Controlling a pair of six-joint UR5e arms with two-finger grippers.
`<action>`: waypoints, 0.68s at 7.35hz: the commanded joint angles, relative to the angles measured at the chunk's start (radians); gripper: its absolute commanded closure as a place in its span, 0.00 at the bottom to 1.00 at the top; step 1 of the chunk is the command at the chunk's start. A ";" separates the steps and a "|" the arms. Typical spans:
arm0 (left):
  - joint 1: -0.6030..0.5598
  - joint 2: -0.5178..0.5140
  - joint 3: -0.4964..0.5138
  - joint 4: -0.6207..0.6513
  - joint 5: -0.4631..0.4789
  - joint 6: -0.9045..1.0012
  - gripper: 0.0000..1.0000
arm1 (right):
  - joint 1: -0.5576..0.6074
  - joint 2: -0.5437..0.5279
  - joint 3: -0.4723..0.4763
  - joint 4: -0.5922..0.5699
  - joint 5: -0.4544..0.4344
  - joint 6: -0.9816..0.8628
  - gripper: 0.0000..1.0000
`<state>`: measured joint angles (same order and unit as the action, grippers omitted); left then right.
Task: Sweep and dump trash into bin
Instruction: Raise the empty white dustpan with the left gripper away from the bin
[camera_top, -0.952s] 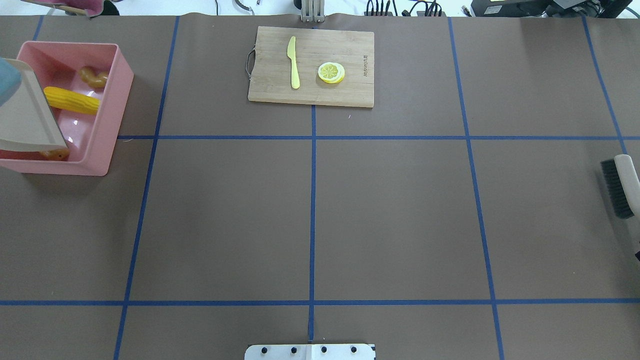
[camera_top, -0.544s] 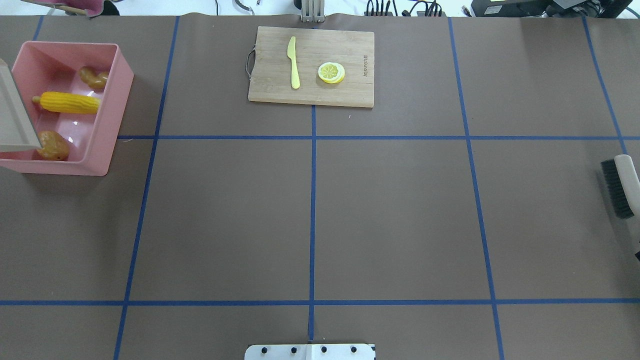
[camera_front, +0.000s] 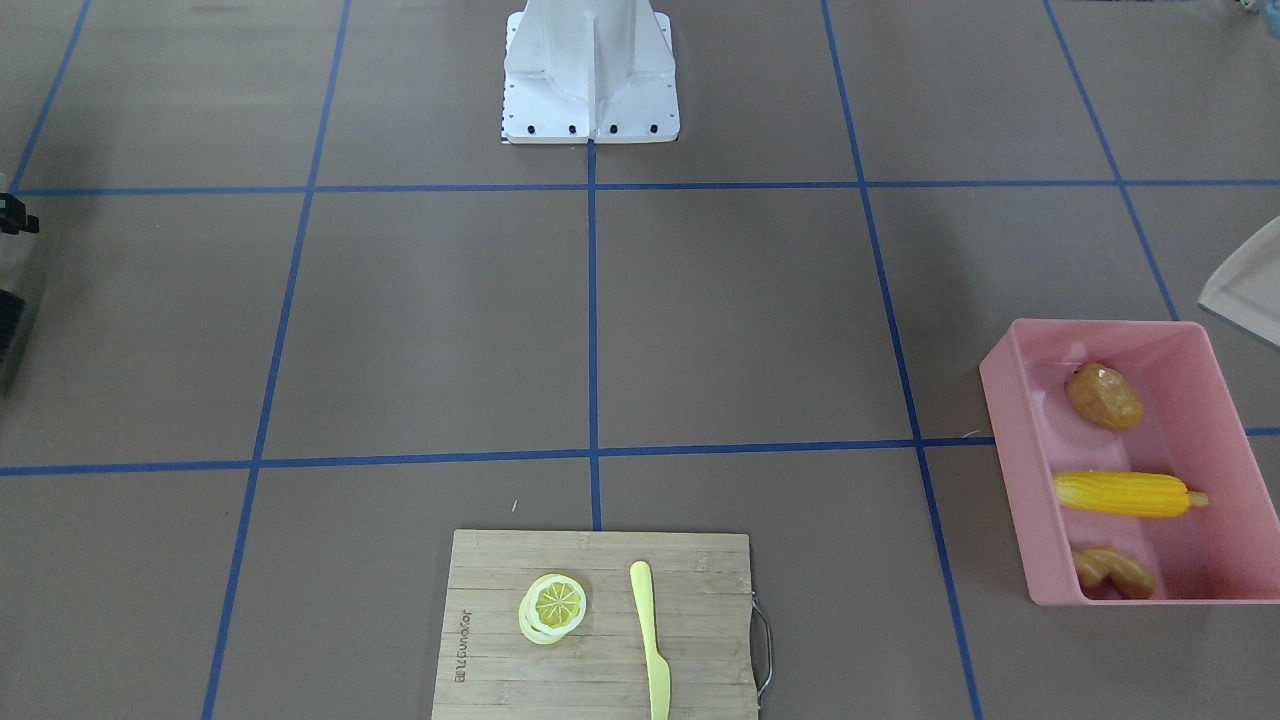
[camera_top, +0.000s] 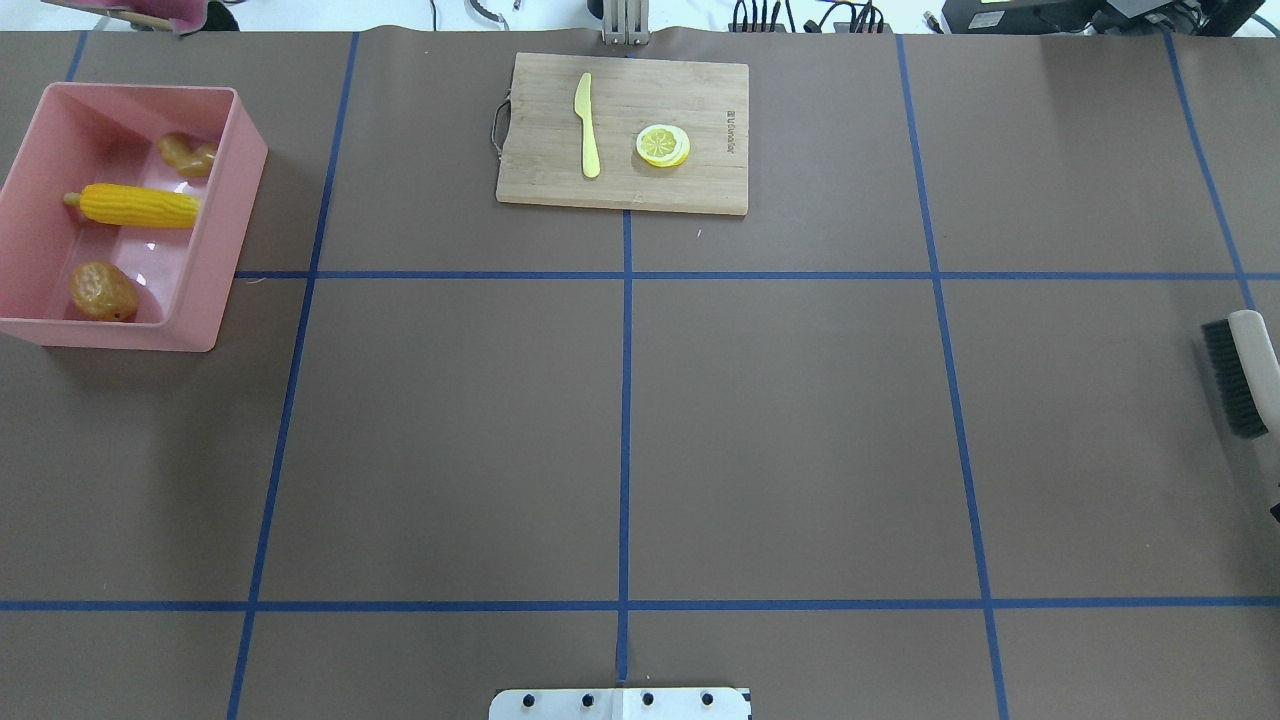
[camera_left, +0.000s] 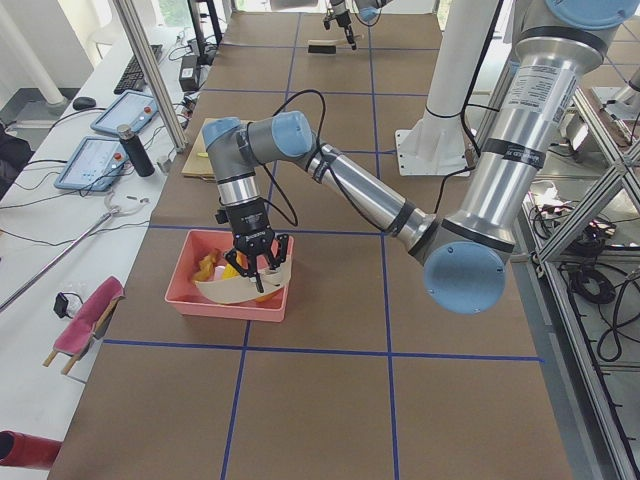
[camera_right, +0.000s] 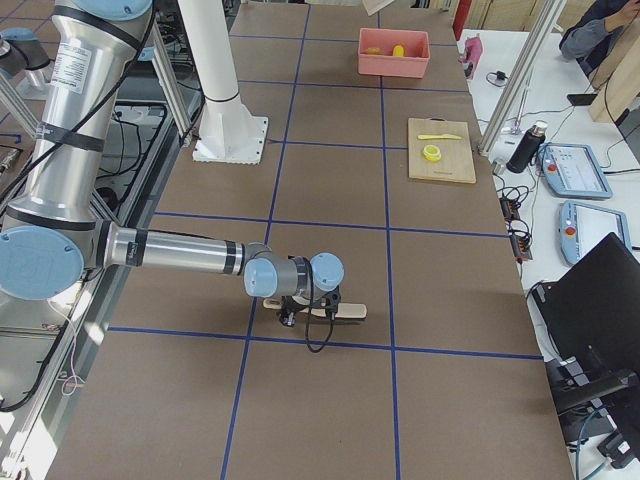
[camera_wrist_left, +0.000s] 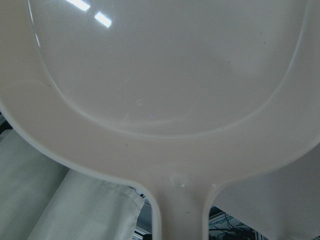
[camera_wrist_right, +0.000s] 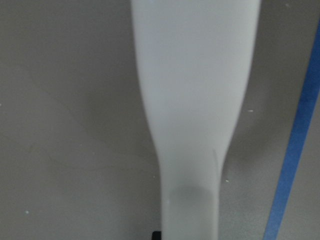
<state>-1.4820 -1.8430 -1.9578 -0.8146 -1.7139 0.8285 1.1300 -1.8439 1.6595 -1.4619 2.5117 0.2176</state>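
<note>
The table is covered in brown paper marked off with blue tape. The bin (camera_top: 225, 230) stands at the far corner of the table's left end and holds all three pieces of trash: the ginger root (camera_top: 187, 153), the corn cob (camera_top: 135, 205) and the potato (camera_top: 103, 291). The dump is judged complete. The left gripper (camera_left: 257, 265) carries the dustpan (camera_left: 245, 288) raised beside the bin at the left end edge, and the wrist view shows the pan bare. Its fingers are clamped on the handle. The right gripper (camera_right: 300, 312) is with the brush (camera_top: 1240, 375) at the right end edge; its fingers are likewise closed on the handle. Recommended: raise the dustpan clear of the bin's rim before moving it sideways, so the wall is not caught and the bin dragged. The cutting board (camera_top: 622, 133) needs no attention.
</note>
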 joint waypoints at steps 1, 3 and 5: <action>-0.018 -0.022 -0.038 -0.147 -0.045 -0.063 1.00 | -0.001 0.000 -0.001 0.005 -0.001 -0.001 0.68; 0.096 -0.053 -0.041 -0.255 -0.206 -0.154 1.00 | -0.001 0.000 0.000 0.003 -0.001 -0.001 0.62; 0.286 -0.065 -0.044 -0.323 -0.320 -0.155 1.00 | -0.001 0.000 0.000 0.003 -0.008 -0.001 0.54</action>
<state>-1.3104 -1.9003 -2.0006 -1.0902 -1.9658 0.6785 1.1290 -1.8438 1.6595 -1.4588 2.5087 0.2163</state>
